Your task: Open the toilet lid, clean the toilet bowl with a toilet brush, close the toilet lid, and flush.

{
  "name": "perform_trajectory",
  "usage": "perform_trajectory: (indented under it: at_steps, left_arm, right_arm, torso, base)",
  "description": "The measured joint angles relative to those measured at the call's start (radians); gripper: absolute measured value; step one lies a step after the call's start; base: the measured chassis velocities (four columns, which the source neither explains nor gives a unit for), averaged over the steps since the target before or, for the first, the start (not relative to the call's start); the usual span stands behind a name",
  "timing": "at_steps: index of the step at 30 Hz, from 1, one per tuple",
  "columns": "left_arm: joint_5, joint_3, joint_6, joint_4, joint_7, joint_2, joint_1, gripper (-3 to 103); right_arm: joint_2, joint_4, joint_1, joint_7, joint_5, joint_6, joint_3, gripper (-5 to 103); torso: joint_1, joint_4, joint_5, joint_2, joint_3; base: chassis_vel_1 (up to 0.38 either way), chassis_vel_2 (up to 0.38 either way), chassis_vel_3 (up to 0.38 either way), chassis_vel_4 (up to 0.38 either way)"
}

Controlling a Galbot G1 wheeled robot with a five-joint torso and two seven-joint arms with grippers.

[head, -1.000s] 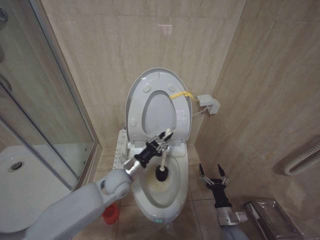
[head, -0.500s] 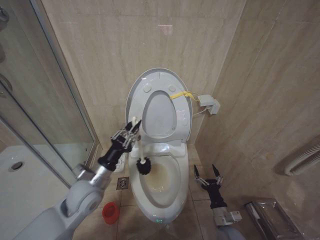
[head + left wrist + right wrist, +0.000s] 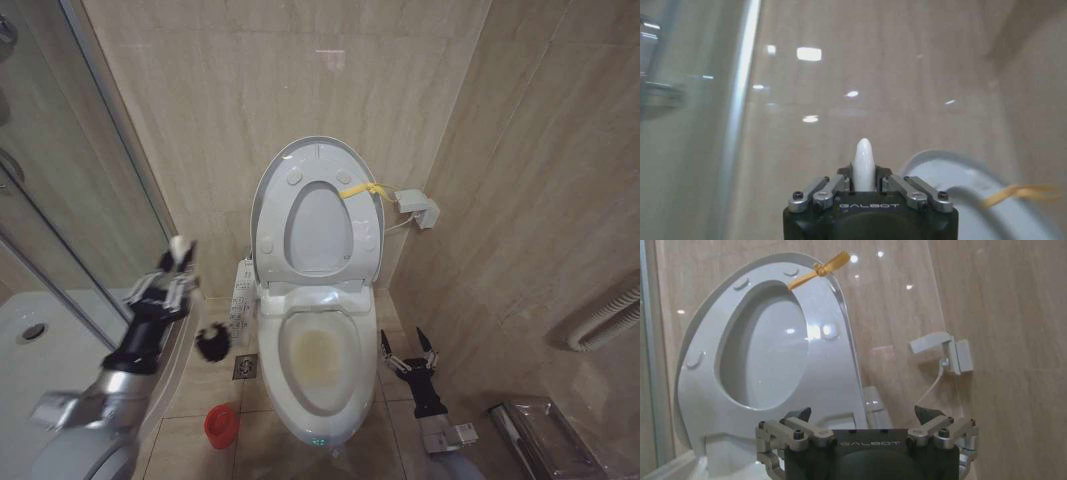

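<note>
The toilet lid [image 3: 320, 152] stands raised against the wall with the seat ring [image 3: 275, 225] in front of it, a yellow strip [image 3: 362, 189] at its edge. Below, the toilet bowl [image 3: 322, 352] lies uncovered, stained yellowish inside. My left gripper [image 3: 168, 282] is left of the toilet, shut on the pale handle of the toilet brush [image 3: 212, 342]; the black head hangs over the floor, near the floor drain. In the left wrist view the brush handle [image 3: 863, 159] pokes out of that left gripper [image 3: 863, 182]. My right gripper [image 3: 408, 348] hangs open and holds nothing, right of the bowl; the right wrist view has this right gripper [image 3: 863, 416] facing the lid [image 3: 763, 335].
A glass shower door [image 3: 90, 240] and white shower tray [image 3: 30, 350] close off the left. The button panel [image 3: 241, 290] runs along the toilet's left side, near a floor drain [image 3: 246, 367]. A wall box [image 3: 420, 208], a pipe [image 3: 605, 320] and a steel bin [image 3: 540, 430] lie right.
My left arm has swung left, lifting the brush out of the bowl and over the floor beside the shower. The right gripper has shifted a little.
</note>
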Motion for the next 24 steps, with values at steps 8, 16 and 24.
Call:
perform_trajectory:
  at_steps: [8,16,24]
  left_arm:
    - [0.128,-0.086,-0.082,0.102,0.018,-0.193,0.032,22]
    - [0.12,-0.022,-0.254,0.328,0.107,-0.224,-0.044,22]
    - [0.105,0.049,-0.33,0.623,0.161,-0.227,-0.134,22]
  right_arm:
    - [-0.005,0.012,-0.001,-0.019,0.016,0.015,-0.001,100]
    - [-0.007,0.027,-0.017,-0.025,0.03,0.019,0.01,100]
    - [0.004,0.036,-0.039,-0.027,0.032,0.029,0.033,100]
  torso:
    - [0.0,-0.0002,-0.0001,0.0,0.0]
    - [0.0,-0.0002,-0.0002,0.0,0.0]
    - [0.0,-0.0001,0.0,0.0,0.0]
  base:
    - [0.0,0.0,0.0,0.0]
    - [0.0,0.0,0.0,0.0]
    - [0.0,0.0,0.0,0.0]
